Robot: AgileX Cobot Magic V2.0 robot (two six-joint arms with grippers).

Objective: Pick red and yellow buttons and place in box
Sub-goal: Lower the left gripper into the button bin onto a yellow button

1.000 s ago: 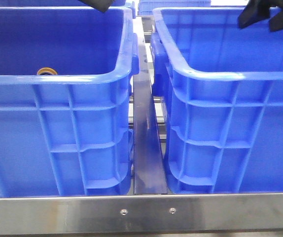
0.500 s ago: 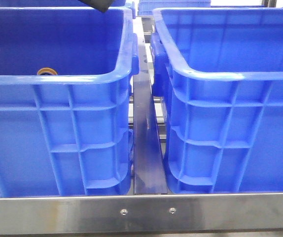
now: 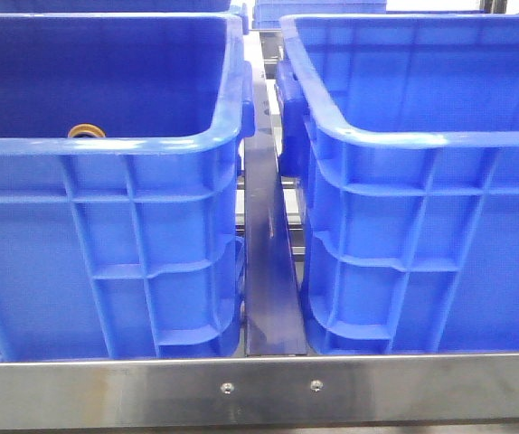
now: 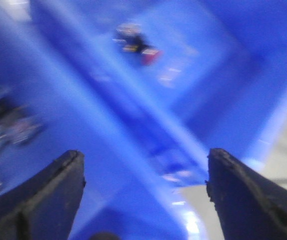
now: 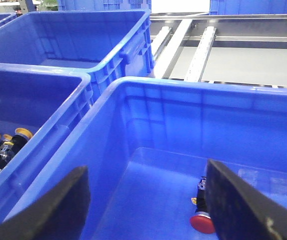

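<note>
In the front view two look-alike blue crates stand side by side, the left crate (image 3: 106,145) and the right crate (image 3: 422,136). A yellow-orange ring-topped button (image 3: 86,131) peeks over the left crate's near rim. Neither gripper shows in the front view. In the right wrist view my right gripper (image 5: 146,200) is open and empty above a blue crate (image 5: 183,95). A dark red button (image 5: 202,222) lies on that crate's floor beside my right finger. Yellow buttons (image 5: 21,134) lie in the neighbouring crate. My left gripper (image 4: 144,185) is open and empty above a blurred crate rim (image 4: 133,110).
A steel rail (image 3: 268,271) runs between the two crates and a steel bar (image 3: 259,389) crosses the front. More blue crates (image 5: 78,40) and a steel roller frame (image 5: 243,55) stand behind. The blurred left wrist view shows a red-and-dark piece (image 4: 141,49) on a crate floor.
Both grippers have left the top of the front view: the right one first, then the left one. The crates and the yellow button have not moved.
</note>
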